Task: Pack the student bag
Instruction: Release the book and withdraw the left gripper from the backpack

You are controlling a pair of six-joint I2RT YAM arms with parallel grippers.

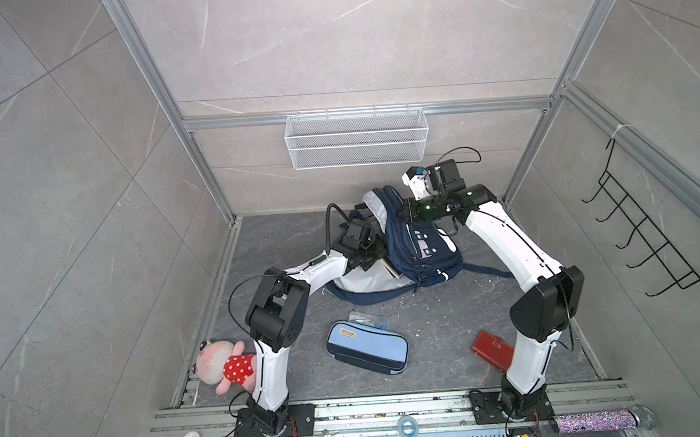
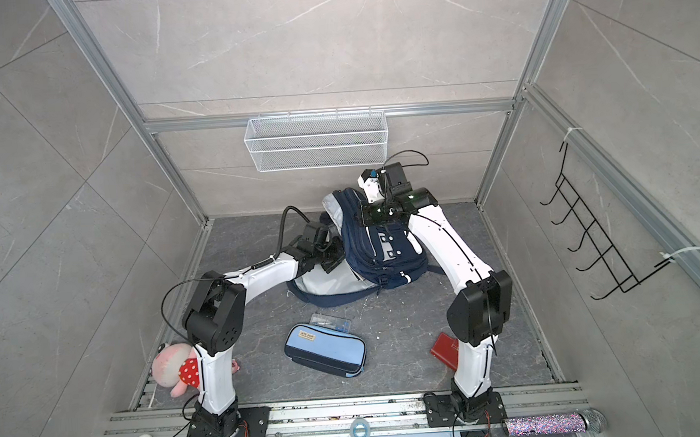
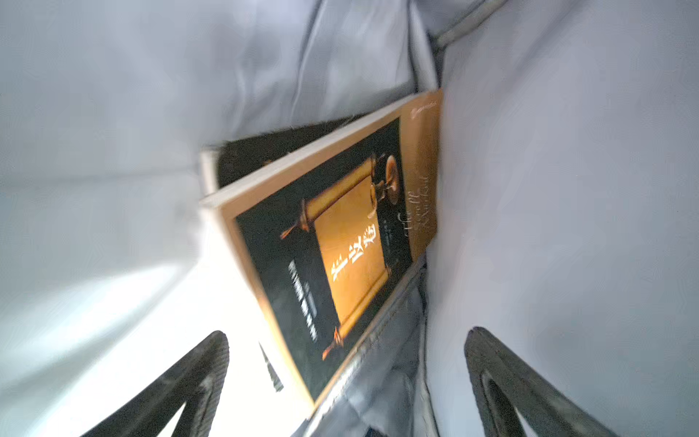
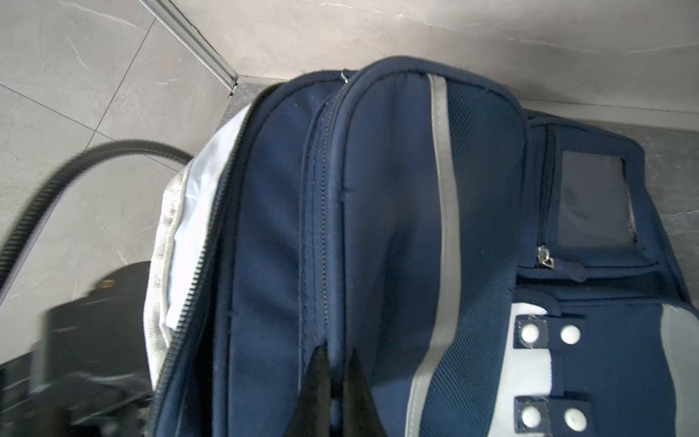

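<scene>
Past the near tape roll point(image 1: 407, 426), the student bag point(image 1: 420, 244) lies far centre, its flap pinched in the right gripper point(image 4: 337, 352). The left gripper point(image 3: 350, 333), jaws apart inside by the book point(image 3: 340, 234), should withdraw straight.

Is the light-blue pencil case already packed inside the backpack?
No, the pencil case lies outside, well in front of the student bag.

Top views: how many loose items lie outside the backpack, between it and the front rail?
4: a plush toy beside the left arm, a light-blue pencil case mid-floor, a clear box just behind it, a red notebook by the right arm. Arms may hide more.
</scene>
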